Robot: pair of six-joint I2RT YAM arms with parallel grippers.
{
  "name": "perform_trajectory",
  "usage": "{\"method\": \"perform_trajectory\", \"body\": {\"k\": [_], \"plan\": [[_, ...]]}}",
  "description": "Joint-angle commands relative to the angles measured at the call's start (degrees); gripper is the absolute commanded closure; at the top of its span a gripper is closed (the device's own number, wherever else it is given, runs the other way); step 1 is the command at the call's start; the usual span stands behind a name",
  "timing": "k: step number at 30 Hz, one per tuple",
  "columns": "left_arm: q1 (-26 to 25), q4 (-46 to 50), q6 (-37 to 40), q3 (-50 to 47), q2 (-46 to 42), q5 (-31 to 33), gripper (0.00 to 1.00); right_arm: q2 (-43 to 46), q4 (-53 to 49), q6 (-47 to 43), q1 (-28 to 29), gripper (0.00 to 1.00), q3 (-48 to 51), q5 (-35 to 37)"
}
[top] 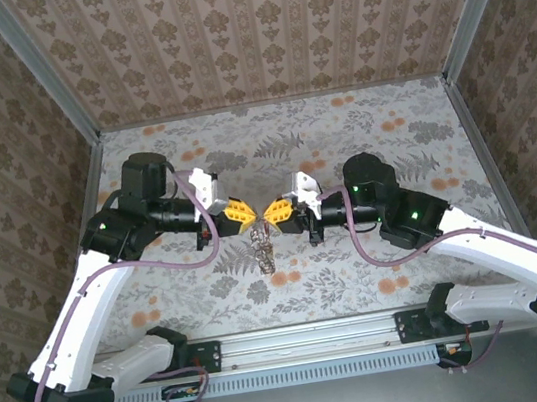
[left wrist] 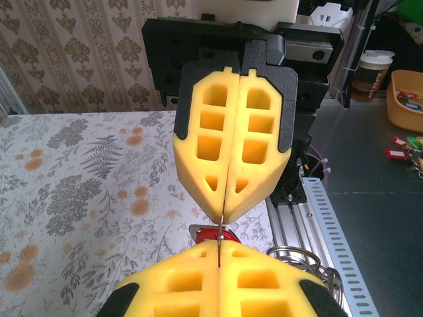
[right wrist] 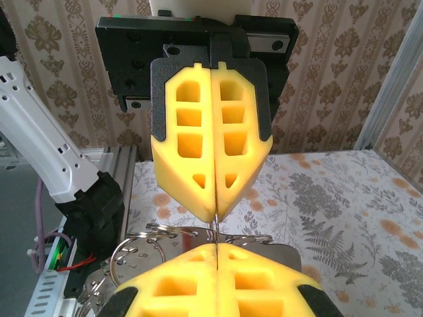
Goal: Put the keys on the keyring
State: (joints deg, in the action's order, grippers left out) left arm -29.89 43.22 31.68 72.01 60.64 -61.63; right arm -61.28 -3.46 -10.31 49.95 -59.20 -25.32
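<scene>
My left gripper and right gripper meet tip to tip above the middle of the floral table. Both are shut on the same thin wire of the keyring, which runs straight from one pair of yellow tips to the other. The left wrist view has a red key head just beyond my left gripper, under the wire. A bunch of silvery rings and flat metal tags hangs beside my right gripper. From above, that bunch dangles below the joined tips.
The aluminium rail carrying both arm bases runs along the near edge. Wallpapered walls close in the table on three sides. Off the table, the left wrist view has a paper cup, a yellow tray and loose red-tagged keys.
</scene>
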Motion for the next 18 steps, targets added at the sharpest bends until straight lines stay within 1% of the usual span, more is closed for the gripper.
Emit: {"method": "perform_trajectory", "body": {"k": [1, 18], "plan": [[0.10, -2.16, -0.34, 0.95, -0.89, -1.94, 1.00, -0.95, 0.87, 0.70, 0.53, 1.00, -2.28, -1.67], [0.09, -2.21, -0.32, 0.94, -1.40, -2.10, 1.00, -2.22, 0.30, 0.75, 0.56, 1.00, -3.68, -1.83]]}}
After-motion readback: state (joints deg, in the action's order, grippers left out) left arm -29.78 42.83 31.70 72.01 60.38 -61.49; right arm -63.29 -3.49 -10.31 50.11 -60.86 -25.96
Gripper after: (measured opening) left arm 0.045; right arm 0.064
